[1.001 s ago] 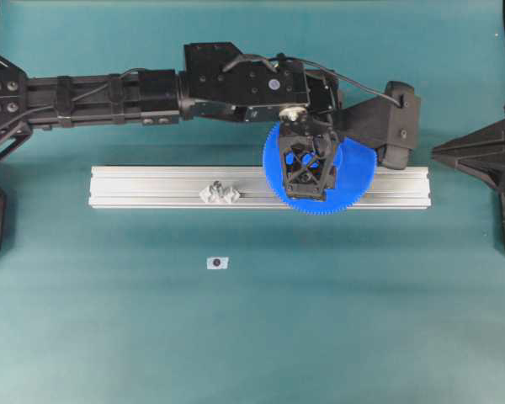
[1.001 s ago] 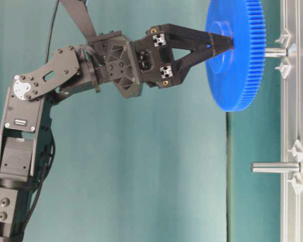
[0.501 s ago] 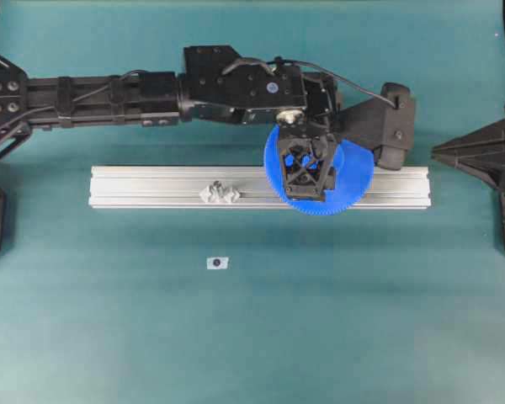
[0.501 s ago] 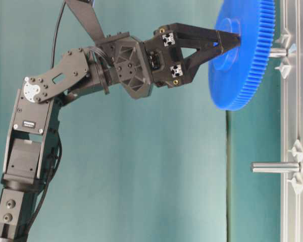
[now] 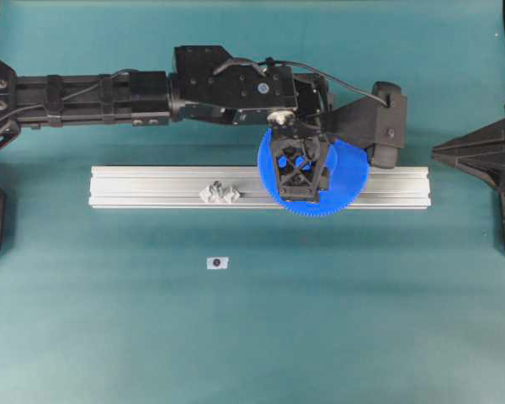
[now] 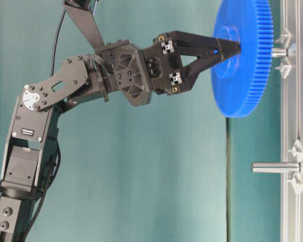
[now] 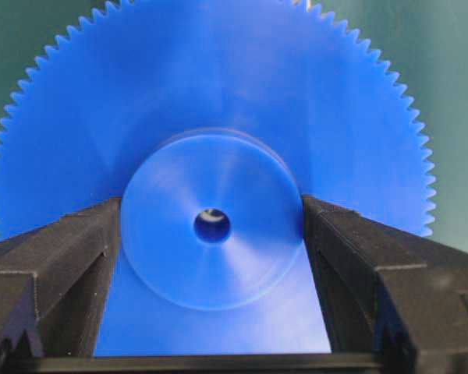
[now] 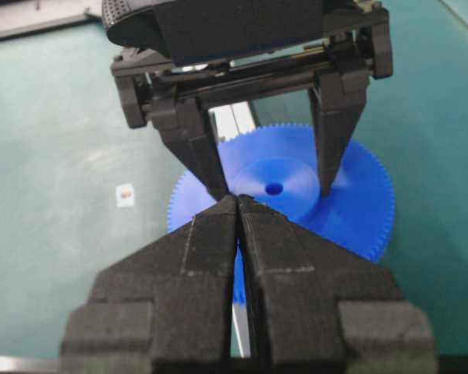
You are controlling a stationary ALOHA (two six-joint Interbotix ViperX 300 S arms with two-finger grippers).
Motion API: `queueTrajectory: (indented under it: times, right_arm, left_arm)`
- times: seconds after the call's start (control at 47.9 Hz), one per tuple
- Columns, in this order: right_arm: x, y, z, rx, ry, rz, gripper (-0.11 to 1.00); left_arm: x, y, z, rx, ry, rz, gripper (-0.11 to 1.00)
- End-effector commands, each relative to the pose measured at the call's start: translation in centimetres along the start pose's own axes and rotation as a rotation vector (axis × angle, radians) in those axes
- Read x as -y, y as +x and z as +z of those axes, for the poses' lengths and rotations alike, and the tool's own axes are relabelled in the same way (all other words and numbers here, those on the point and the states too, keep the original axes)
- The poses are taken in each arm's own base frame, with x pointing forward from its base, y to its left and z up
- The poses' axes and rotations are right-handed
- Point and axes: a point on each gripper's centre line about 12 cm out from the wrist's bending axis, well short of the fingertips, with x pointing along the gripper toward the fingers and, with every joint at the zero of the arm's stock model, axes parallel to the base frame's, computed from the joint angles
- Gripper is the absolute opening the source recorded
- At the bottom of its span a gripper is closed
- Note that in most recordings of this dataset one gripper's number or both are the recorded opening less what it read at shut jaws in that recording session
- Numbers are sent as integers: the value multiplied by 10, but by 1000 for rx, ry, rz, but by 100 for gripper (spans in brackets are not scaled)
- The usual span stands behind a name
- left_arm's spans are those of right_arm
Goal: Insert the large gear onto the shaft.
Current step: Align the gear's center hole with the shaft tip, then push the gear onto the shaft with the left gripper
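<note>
The large gear [image 5: 341,177] is a bright-blue toothed disc held flat over the aluminium rail [image 5: 151,185]. My left gripper [image 5: 297,192] reaches down onto it from above, shut on its raised hub [image 7: 212,226]; one black finger [image 7: 70,257] presses each side. In the table-level view the gear [image 6: 245,85] hangs close to the rail, and the shaft [image 6: 279,52] pokes out between its back face and two small brackets. A pale tip shows inside the centre hole in the left wrist view. My right gripper [image 8: 238,199] stays shut and empty off to the right [image 5: 435,153].
A second, longer pale pin [image 6: 275,167] stands on the rail with its own bracket pair [image 5: 220,193], left of the gear. A small white tag [image 5: 217,263] lies on the teal table in front of the rail.
The left arm has carried the gear closer to the rail, so less of the shaft shows behind it. Seen from overhead, gear and gripper have shifted slightly left. The right gripper has not moved.
</note>
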Motion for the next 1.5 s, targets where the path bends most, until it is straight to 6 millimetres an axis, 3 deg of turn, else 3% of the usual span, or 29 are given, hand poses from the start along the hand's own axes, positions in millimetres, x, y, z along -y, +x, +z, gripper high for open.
queueTrajectory:
  times: [0.0, 0.355, 0.876, 1.481]
  right_arm:
    - [0, 1, 4, 11, 7, -2, 8]
    - [0, 1, 3, 10, 7, -2, 8]
    - [0, 1, 4, 9, 6, 0, 8]
    - [0, -1, 5, 20, 8, 1, 8]
  left_arm:
    - [-7, -6, 4, 26, -10, 14, 77]
    - [-7, -7, 2, 22, -55, 13, 77]
    - [25, 0, -5, 5, -76, -13, 77]
    - [12, -5, -4, 57, -95, 6, 77]
